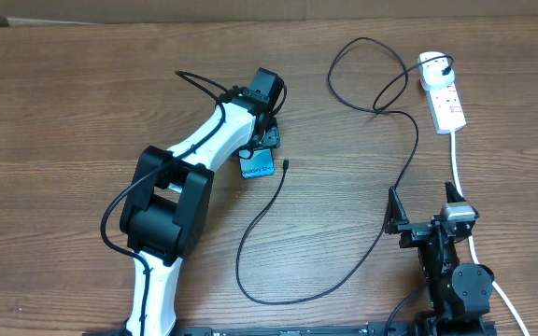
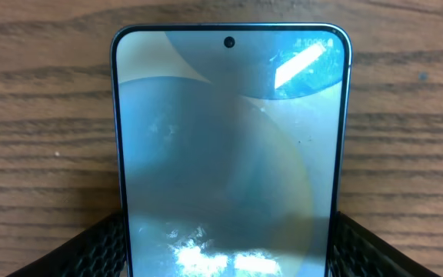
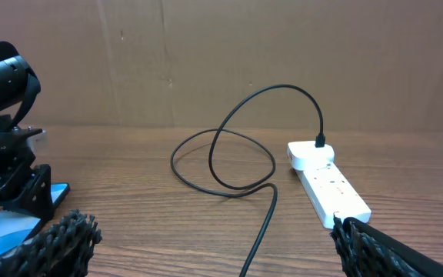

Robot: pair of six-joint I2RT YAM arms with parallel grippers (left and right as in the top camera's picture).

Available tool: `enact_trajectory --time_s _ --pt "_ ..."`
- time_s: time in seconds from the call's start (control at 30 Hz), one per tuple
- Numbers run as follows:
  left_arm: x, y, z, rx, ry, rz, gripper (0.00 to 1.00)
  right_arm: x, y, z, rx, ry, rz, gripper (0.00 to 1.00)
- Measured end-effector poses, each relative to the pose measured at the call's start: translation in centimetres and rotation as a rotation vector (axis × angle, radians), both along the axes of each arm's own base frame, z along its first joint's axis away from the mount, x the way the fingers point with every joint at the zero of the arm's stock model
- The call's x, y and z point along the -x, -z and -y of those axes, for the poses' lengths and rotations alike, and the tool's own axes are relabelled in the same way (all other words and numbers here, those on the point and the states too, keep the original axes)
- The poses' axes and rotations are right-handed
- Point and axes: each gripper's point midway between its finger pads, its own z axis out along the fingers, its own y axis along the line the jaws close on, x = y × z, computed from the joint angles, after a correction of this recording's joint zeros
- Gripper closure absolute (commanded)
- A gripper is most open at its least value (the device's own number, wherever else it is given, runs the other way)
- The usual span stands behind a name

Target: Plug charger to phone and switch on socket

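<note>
1. The left gripper (image 2: 228,219) is set across the phone (image 2: 229,138). Its pads look to be against both long edges, so I take it as a hold, jaws wide. That hold probably serves to shift the phone slightly.
2. The phone lies screen up on the counter (image 1: 63,112), left of centre. From overhead, only its near end shows from under the left arm.
3. The connector tip (image 1: 287,164) of the charger (image 3: 283,86) lies loose on the counter just beside that exposed end, not inserted. The port is too small to make out.
4. The right gripper (image 3: 212,227) is spread fully and holds nothing. It is raised at the near right, facing the socket (image 1: 446,101), which suits either picking up the cable or pressing the switch.
5. The plug (image 3: 321,140) already sits in the socket's rounded end at the far right. I cannot tell whether the switch is on.
6. Slack cable loops lie near the socket, and a long run sweeps past the right gripper's fingers, so it could snag. A thick white cord (image 1: 458,159) trails from the socket back beside the right arm.
</note>
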Motion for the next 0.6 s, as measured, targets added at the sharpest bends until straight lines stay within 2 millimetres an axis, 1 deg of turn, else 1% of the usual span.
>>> enact_trajectory --time_s 0.17,0.4,0.6 --pt "0.5 -0.2 0.6 0.036 0.009 -0.022 0.27 0.0 0.0 0.0 0.0 0.0 0.0 0.0" --pt "0.6 -1.6 1.0 0.074 -0.007 -0.013 0.27 0.0 0.0 0.0 0.0 0.0 0.0 0.0" --pt "0.9 -1.7 1.5 0.12 -0.014 -0.035 0.27 0.0 0.0 0.0 0.0 0.0 0.0 0.0"
